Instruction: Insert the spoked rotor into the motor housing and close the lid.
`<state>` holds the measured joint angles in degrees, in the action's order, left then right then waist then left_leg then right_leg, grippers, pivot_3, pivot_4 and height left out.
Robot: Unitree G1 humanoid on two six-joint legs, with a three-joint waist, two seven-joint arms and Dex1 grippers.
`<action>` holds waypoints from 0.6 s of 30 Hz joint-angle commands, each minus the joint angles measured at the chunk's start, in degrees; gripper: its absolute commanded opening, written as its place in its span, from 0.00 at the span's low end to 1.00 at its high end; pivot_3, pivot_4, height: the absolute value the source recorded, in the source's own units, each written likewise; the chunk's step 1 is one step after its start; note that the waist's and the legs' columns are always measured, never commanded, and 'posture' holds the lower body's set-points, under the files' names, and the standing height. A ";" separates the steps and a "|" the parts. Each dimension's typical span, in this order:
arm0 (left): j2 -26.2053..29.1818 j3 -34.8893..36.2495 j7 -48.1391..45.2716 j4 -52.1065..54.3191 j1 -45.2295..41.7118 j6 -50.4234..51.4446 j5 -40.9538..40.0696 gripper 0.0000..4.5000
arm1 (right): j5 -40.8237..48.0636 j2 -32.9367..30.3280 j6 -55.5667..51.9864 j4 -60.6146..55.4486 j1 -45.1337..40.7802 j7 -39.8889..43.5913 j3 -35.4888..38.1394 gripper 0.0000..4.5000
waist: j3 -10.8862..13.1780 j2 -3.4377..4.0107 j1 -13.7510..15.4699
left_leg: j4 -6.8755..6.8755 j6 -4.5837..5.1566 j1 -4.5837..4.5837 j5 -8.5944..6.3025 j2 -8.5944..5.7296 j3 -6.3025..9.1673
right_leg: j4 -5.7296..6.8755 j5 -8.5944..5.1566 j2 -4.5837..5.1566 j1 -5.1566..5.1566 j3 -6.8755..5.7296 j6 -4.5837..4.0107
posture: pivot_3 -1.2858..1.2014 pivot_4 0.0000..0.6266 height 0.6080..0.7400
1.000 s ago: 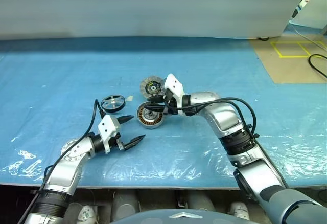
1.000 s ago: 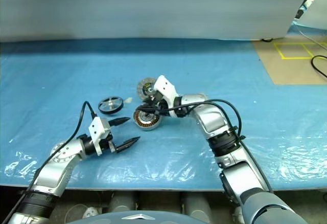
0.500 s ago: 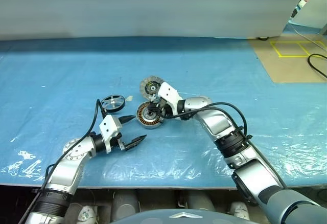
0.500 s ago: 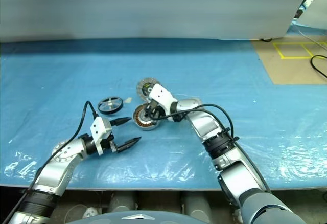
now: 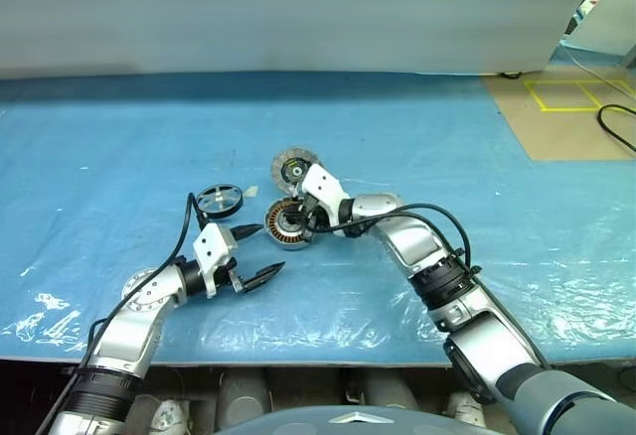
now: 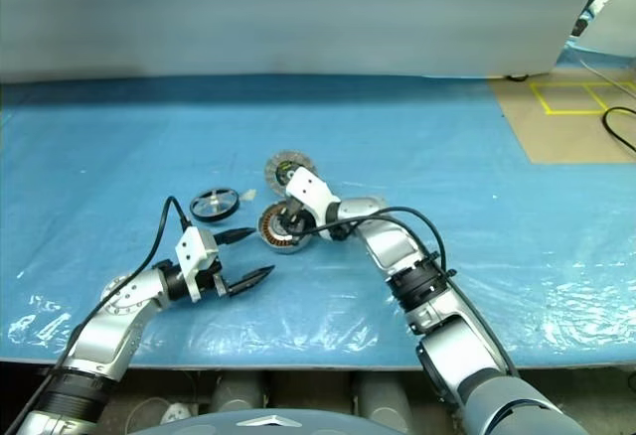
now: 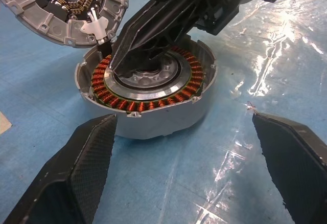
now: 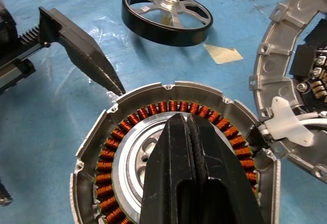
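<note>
While the right gripper (image 8: 190,132), jaws together, rests over the housing (image 5: 290,222) centre, the left gripper (image 5: 258,252) gapes just lower-left. Rotor (image 5: 220,200) lies upper-left, apart.

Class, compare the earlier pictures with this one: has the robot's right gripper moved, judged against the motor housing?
Yes. The right gripper has come down and toward the robot's left, from the rim of the motor housing to over its grey centre; the housing stayed put.

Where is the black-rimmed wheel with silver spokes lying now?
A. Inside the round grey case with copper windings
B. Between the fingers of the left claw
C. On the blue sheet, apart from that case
C: the black-rimmed wheel with silver spokes lies flat on the blue sheet, clear of the round grey case with copper windings.
</note>
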<state>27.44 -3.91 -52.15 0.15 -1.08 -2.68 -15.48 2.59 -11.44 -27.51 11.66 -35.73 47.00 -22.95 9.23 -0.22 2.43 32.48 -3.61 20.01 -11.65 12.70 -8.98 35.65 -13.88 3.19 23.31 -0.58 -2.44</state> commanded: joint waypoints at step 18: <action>0.04 0.25 0.42 2.60 -1.00 1.73 -0.25 1.00 | 3.04 -0.59 -3.33 0.71 1.98 2.13 2.68 0.00 | -0.02 0.01 -0.02 | 0.01 0.00 -0.18 0.00 -0.01 0.00 | -0.02 -0.01 0.04 -0.18 0.01 -0.01 | 0.52 0.24 1.00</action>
<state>27.48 -4.05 -51.24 2.48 -2.08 0.44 -15.49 6.23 -11.67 -30.33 12.37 -34.61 48.99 -19.26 9.21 -0.21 2.41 32.48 -3.60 19.87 -11.65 12.68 -8.98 35.60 -13.89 3.22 23.16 -0.57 -2.45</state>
